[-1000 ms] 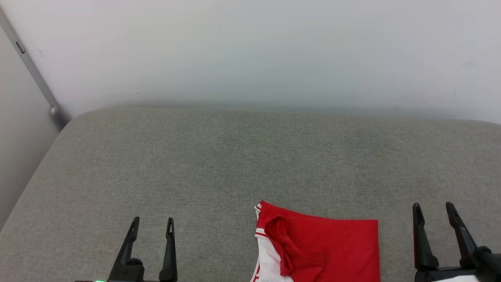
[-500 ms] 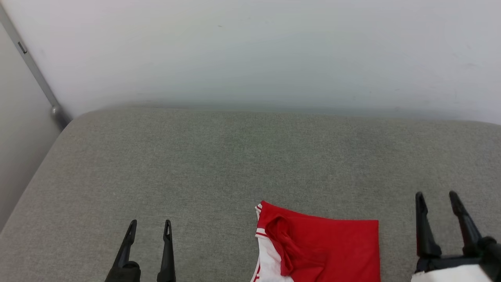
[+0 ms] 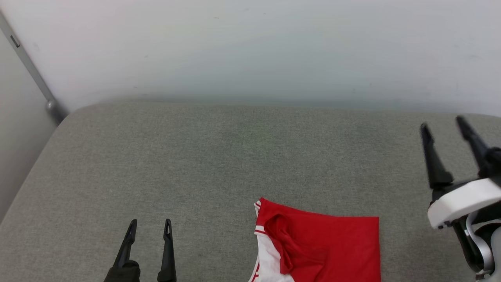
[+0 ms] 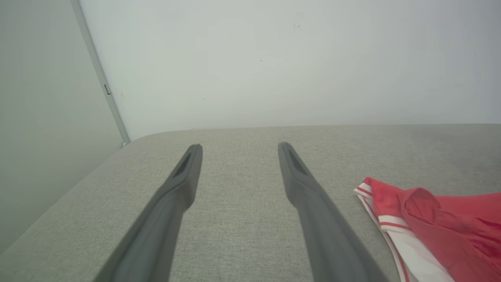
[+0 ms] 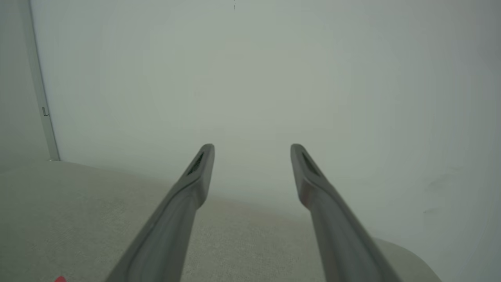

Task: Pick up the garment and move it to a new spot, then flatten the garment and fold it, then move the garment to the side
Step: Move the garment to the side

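Both hands were seen spread wide and empty: the left hand [image 3: 150,222] low by the near edge of the grey cushion [image 3: 195,156], the right hand [image 3: 442,123] raised at its right side. The garment [image 3: 325,246] lay between them at the near edge, touched by neither. It was judged soft, light and limp, likely to sag when lifted; a pinch at the striped trim [image 3: 259,233] or a corner was thought best.

Folded red-and-white garment [image 3: 325,246], seemingly flat
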Tool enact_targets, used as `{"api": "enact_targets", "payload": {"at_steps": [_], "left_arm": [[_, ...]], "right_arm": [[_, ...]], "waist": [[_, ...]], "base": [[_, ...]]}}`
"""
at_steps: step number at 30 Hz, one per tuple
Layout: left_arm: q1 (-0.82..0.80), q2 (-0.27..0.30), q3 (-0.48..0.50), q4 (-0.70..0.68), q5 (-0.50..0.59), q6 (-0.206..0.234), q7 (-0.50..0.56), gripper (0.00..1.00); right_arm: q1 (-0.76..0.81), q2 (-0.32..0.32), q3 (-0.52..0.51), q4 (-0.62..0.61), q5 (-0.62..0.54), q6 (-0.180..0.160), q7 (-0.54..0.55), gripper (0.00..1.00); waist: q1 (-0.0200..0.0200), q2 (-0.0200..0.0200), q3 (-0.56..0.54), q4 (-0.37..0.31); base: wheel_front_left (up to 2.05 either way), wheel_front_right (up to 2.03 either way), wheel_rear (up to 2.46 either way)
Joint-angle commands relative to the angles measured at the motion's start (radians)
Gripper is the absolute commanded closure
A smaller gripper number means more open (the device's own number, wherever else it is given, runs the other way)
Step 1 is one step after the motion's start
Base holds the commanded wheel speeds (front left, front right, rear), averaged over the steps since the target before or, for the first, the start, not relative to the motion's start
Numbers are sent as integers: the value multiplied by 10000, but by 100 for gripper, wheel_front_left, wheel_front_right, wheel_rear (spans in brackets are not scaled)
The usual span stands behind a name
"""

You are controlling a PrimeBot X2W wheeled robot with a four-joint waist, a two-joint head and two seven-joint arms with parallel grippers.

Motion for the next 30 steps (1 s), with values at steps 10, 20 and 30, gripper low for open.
{"api": "enact_targets", "payload": {"at_steps": [10, 20, 30], "left_arm": [[-155, -69, 127, -72, 55, -90, -21, 0], [-627, -120, 64, -194, 110, -171, -21, 0], [-1388, -165, -70, -206, 156, -174, -21, 0]], "right_arm": [[387, -1963, 1872, 750, 4105, -4, 5614, 0], [834, -2503, 2599, 1381, 7436, -4, 8127, 0], [332, -1999, 4015, 2498, 8413, -6, 8202, 0]], "waist": [[0, 0, 255, 37], [0, 0, 1084, 314], [0, 0, 2212, 799]], "base": [[0, 0, 0], [0, 0, 0], [0, 0, 0]]}}
